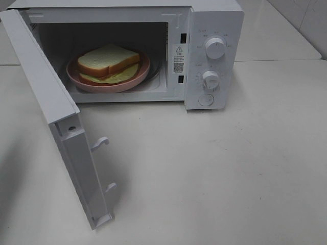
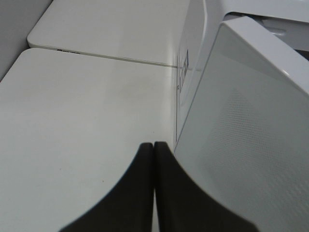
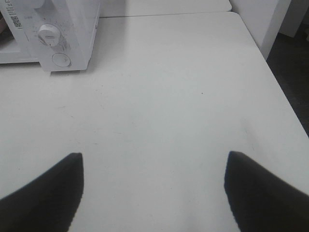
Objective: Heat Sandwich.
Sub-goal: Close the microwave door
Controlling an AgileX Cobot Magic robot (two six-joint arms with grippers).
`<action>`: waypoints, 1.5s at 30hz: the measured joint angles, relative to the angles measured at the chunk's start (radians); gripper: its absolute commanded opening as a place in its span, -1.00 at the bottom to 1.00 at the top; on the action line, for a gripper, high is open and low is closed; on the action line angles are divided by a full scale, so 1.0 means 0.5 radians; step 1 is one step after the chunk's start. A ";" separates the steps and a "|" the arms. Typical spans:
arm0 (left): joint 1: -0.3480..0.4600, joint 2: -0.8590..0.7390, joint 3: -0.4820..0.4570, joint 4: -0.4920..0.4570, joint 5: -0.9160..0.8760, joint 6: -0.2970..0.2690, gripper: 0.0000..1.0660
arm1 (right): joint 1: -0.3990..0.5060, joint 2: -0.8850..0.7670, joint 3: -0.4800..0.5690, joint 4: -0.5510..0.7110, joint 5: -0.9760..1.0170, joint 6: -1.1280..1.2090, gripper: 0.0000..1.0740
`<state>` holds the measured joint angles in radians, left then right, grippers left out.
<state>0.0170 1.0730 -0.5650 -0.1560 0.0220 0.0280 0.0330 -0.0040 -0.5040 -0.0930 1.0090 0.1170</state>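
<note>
Left wrist view: my left jaws are pressing together on nothing, tips just beside the outer face of the open door (image 2: 251, 140). My right jaws are gaping (idle, over the worktop (image 3: 159, 96)). The sandwich (image 1: 108, 60) is lying on its plate (image 1: 102, 87) inside the microwave (image 1: 225, 23), beyond that door, so my left arm is standing nearer.

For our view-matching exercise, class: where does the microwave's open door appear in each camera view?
Exterior high: door stands open on the left, hinged to the microwave.
Left wrist: door, mesh-patterned, close beside the left gripper, jaws shut.
Right wrist: not in it.
Shared landmark: the white table.
</note>
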 measured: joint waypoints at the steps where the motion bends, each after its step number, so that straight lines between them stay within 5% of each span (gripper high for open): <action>1: 0.000 0.078 0.020 0.000 -0.134 0.000 -1.00 | 0.000 0.000 0.000 0.000 0.000 0.000 0.41; 12: 0.000 0.442 0.310 0.210 -1.006 -0.056 -1.00 | 0.000 0.000 0.000 0.000 0.000 0.000 0.41; 19: 0.000 0.730 0.368 0.718 -1.458 -0.276 -1.00 | 0.000 0.000 0.000 0.000 0.000 0.000 0.41; 31: 0.000 1.018 0.366 1.266 -1.952 -0.438 -1.00 | 0.000 0.000 0.000 0.000 0.000 0.000 0.41; 38: -0.012 1.100 0.364 1.414 -2.086 -0.454 -1.00 | 0.000 0.000 0.000 0.000 0.000 0.000 0.41; 45: -0.212 1.134 0.352 1.218 -2.068 -0.398 -1.00 | 0.000 0.000 0.000 0.000 0.000 0.000 0.41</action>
<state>-0.0890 1.6400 -0.3890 0.4530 -1.0120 -0.1710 0.0330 -0.0040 -0.5040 -0.0930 1.0090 0.1170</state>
